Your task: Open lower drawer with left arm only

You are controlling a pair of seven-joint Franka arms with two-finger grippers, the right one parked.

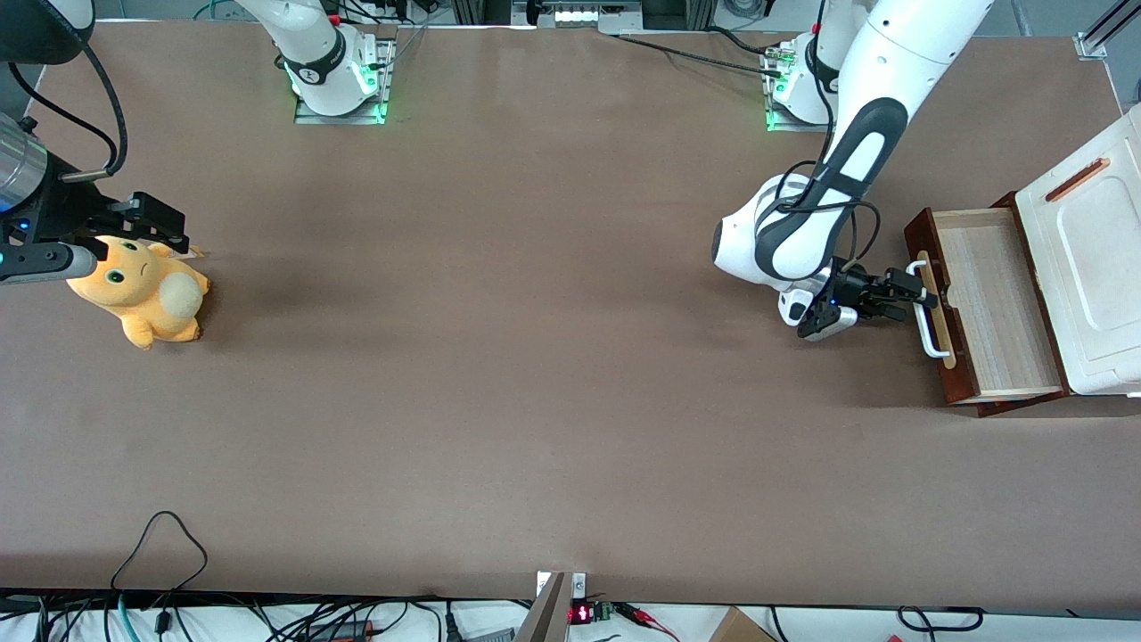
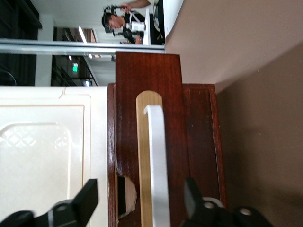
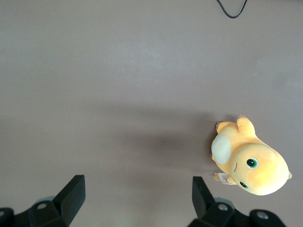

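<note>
Count on the brown table

One cabinet (image 1: pixel 1092 259) with one lower drawer (image 1: pixel 989 308) pulled out, one white handle (image 1: pixel 927 308), one gripper (image 1: pixel 905 294) spread around it, one orange plush toy (image 1: pixel 147 299).

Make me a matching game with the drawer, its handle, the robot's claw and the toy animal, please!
Things:
1. lower drawer
2. handle
3. claw
4. plush toy

Clues:
A. white bar on a pale wood strip
B. orange, lying toward the parked arm's end of the table
C. pulled out, light wood inside showing
D. black, open, fingers on either side of the bar

Pairs: 1-C, 2-A, 3-D, 4-B
</note>
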